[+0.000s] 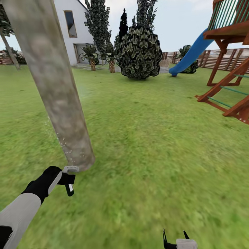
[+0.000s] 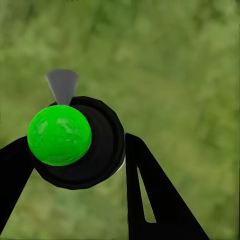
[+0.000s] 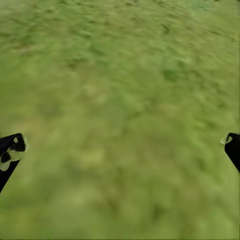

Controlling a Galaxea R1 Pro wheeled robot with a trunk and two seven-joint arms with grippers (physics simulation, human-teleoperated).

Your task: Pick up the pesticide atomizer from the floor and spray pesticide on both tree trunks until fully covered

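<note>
Atomizer: the pesticide atomizer [image 1: 70, 174] sits clamped in my left jaws [image 1: 67, 180], its dark, white-marked body near the foot of the tree trunk [image 1: 55, 86], low over the lawn [image 1: 155, 155].
Left wrist view: my two dark fingers [image 2: 150, 195] pinch the bottle's round black body [image 2: 97, 150]; a bright green ball [image 2: 59, 135] sits on it and the grey nozzle [image 2: 62, 85] juts forward over blurred grass.
Pesticide: whitish specks [image 1: 67, 147] dot the lowest stretch of bark and drift a little to the trunk's side — above that the bark looks bare to me.
Step in hand: spraying the first trunk, I judge, and only at its base; coverage looks far from full.
Next move: I should raise my left arm and sweep the nozzle up the leaning column, holding it close — then seek the second tree, which I cannot pick out with certainty from here.
Right jaws: spread wide [image 3: 120, 150], holding nothing, hanging over grass; they also show at the bottom edge of the head view [image 1: 176, 240].
Surroundings: white house [image 1: 71, 31], dark leafy bush [image 1: 139, 52], blue slide [image 1: 190, 53] and wooden play frame [image 1: 228, 72] beyond.
Writing: no label, brand or lettering is legible.
</note>
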